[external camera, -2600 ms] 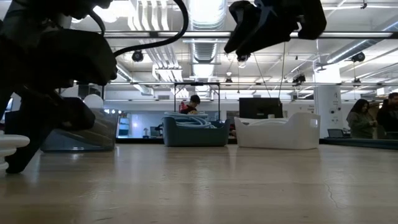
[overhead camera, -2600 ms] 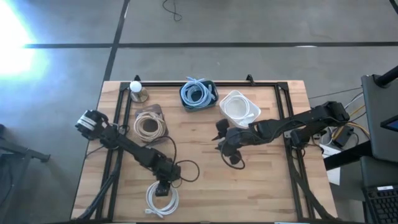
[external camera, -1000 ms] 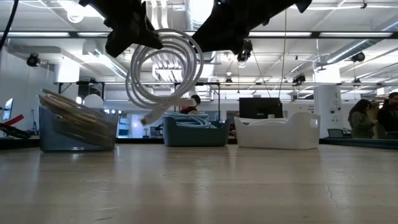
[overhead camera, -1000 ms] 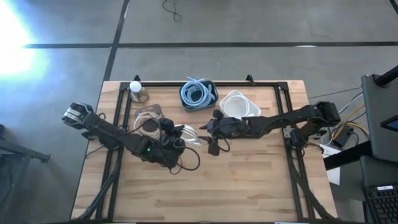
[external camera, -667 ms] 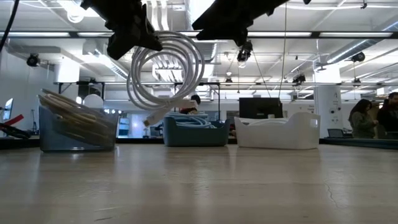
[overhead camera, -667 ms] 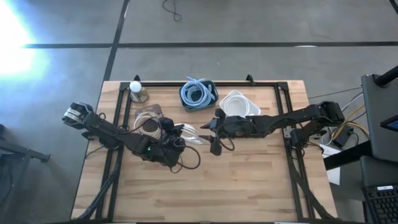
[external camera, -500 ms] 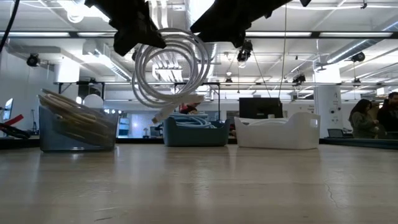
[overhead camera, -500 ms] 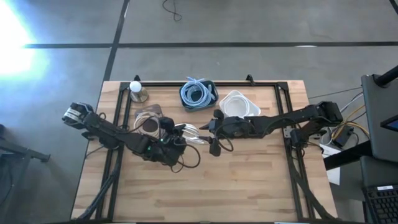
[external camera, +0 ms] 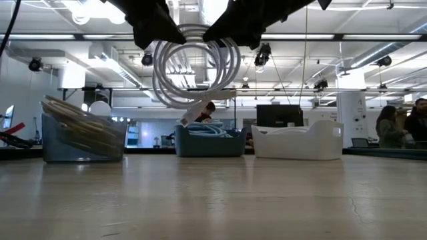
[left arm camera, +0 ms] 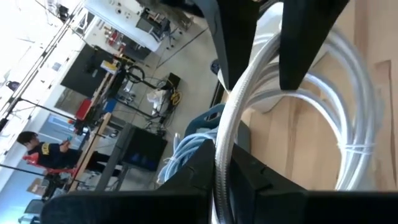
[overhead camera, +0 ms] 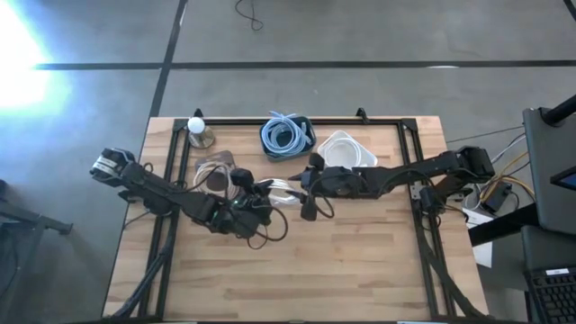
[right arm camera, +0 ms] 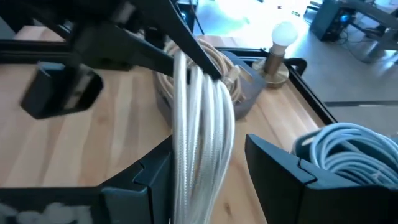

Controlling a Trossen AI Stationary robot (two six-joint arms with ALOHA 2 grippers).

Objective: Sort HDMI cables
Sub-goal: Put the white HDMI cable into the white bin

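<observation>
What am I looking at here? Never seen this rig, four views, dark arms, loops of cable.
Two robot arms work at a wooden table. One camera looks down from above, one sits at table height, and one rides on each wrist. At the far edge stand three bins: beige cables, light blue cables and a white bin. The left gripper holds a white cable coil in the air. The right gripper, fingers open on either side of the coil, looks set to take it.

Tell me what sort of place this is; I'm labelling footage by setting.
Probably an open-plan robotics lab or workshop: bare ceiling ducts and strip lights, monitors on desks with people behind, and a wooden table on a concrete floor.
</observation>
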